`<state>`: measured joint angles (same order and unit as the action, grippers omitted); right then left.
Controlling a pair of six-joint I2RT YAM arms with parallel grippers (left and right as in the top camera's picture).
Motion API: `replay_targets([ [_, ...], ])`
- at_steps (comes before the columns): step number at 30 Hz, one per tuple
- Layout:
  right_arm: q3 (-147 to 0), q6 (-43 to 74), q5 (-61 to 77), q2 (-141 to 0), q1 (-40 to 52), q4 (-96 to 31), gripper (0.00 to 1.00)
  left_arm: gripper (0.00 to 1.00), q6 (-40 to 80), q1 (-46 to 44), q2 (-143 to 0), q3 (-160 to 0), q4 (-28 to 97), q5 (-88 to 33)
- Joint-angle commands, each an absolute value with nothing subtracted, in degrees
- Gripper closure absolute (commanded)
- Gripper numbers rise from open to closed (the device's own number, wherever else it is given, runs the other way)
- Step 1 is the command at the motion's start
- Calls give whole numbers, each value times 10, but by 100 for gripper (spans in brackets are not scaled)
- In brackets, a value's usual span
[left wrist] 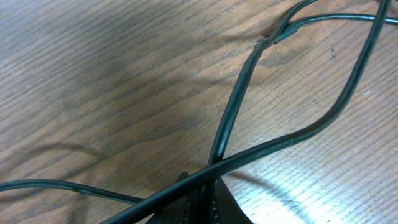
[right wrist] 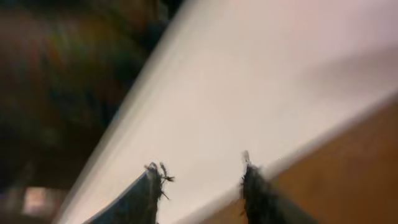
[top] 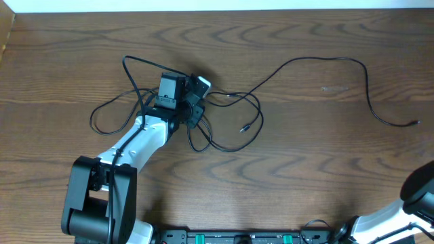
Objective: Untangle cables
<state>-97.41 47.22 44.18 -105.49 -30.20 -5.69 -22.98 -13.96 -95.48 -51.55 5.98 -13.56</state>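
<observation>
The cables (top: 224, 118) are thin black cords looped together at the table's centre-left. One long black cable (top: 325, 59) runs out of the tangle to the right and ends in a small plug (top: 415, 123). My left gripper (top: 195, 103) is above the tangle, shut. In the left wrist view one black cable (left wrist: 233, 112) runs down into the closed left gripper (left wrist: 202, 196), and a second cable (left wrist: 298, 134) crosses over it. My right gripper (right wrist: 202, 171) is open with nothing between its fingers, facing a pale blurred surface.
The wooden table (top: 305, 169) carries the cords. The left arm (top: 135, 139) reaches in from the front left. The right arm (top: 415, 196) sits at the front right corner, away from the cords. A white edge (top: 217, 5) borders the far side.
</observation>
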Motion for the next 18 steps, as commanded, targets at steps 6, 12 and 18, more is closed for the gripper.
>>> replay_targets([
  [6, -976, 397, 455, -1053, -196, -293, 14, 92, -239, -137, -955, -515, 60, -134],
  [12, -975, 378, 362, -1053, -114, -402, 4, 92, -237, -137, -955, -515, 60, -134],
  [18, -959, 373, 255, -1054, -1, -437, 1, 92, -237, -137, -955, -515, 60, -135],
])
